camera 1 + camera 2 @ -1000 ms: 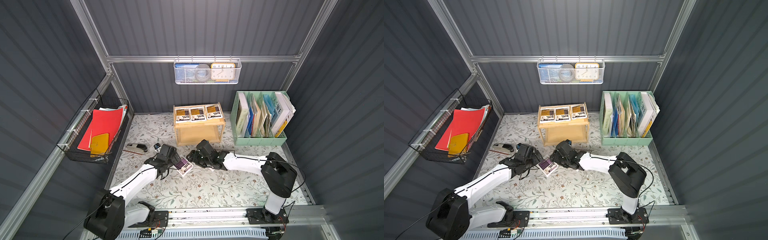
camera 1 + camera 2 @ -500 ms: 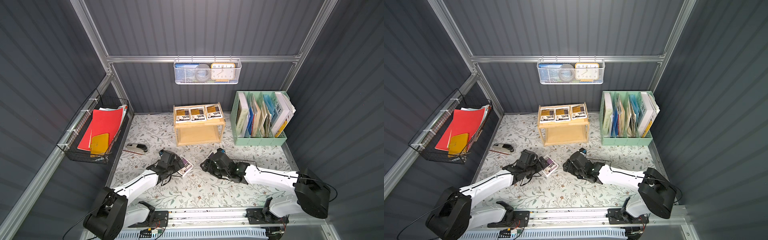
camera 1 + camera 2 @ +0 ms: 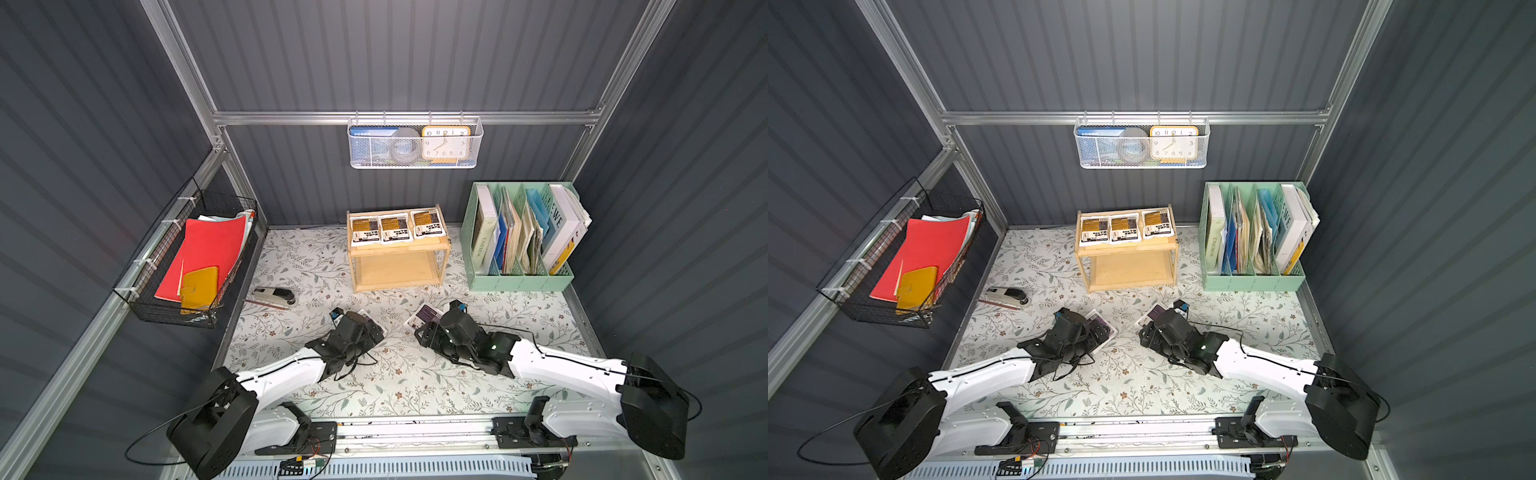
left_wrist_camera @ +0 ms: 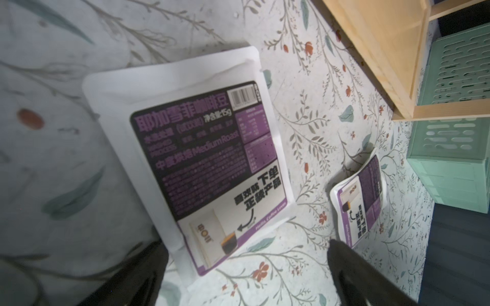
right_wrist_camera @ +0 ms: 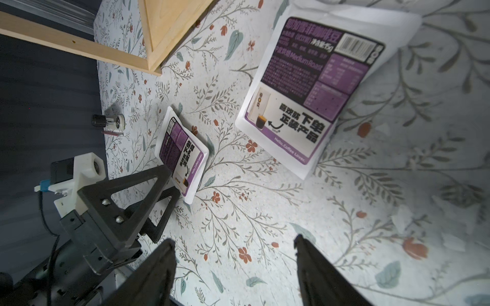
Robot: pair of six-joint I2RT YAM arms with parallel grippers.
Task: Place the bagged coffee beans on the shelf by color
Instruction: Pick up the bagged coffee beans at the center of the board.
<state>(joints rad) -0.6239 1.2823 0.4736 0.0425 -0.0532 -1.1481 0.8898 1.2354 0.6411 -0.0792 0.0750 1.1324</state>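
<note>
The shelf (image 3: 399, 249) stands at the back of the floral mat (image 3: 415, 374). Its rimmed top tray holds three yellow pouches (image 3: 392, 228) side by side in a row; the lower tier (image 3: 1129, 270) is bare wood. The two purple pouches lie flat on the mat in front of the shelf, apart from each other. The left purple pouch (image 4: 201, 167) lies just ahead of the left gripper (image 4: 246, 265), whose jaws stand wide with nothing between them — one finger's tip is right at the pouch's near edge. The right purple pouch (image 5: 313, 90) lies ahead of the right gripper (image 5: 234, 259), jaws likewise wide and empty, apart from the pouch. In both top views each arm's wrist hides part of its pouch (image 3: 426, 313).

To the right of the shelf, a mint file organizer (image 3: 519, 278) holds upright books and folders in its slots. A white mesh basket (image 3: 415, 143) on the back rail holds a clock (image 3: 445, 143), a tape roll and a blue item. A black wire basket (image 3: 187, 257) on the left wall holds a red folder (image 3: 208, 249) and a yellow wallet (image 3: 199, 286). A stapler (image 3: 274, 296) and a pencil lie on the mat near that wall.
</note>
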